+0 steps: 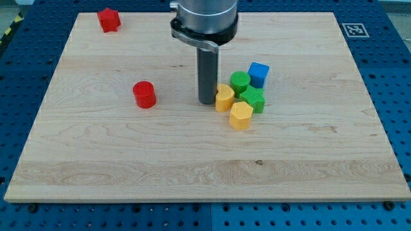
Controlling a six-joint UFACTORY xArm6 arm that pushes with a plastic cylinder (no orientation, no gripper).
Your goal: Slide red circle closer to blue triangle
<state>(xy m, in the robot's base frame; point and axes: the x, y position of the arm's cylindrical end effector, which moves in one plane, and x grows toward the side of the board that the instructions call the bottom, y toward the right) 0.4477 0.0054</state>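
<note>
The red circle (144, 94) lies on the wooden board (96, 160), left of the middle. A blue block (259, 74) lies to its right, at the upper right of a tight cluster; its exact shape is hard to make out. My tip (207, 101) rests on the board between them, well to the right of the red circle. It stands right against the left side of a yellow block (224, 98) in the cluster. The rod hides the board just behind it.
The cluster also holds a green block (240, 82), a second green block (253, 99) and a second yellow block (241, 115). A red star (109, 19) lies near the board's top left corner. A marker tag (352, 29) sits at the top right.
</note>
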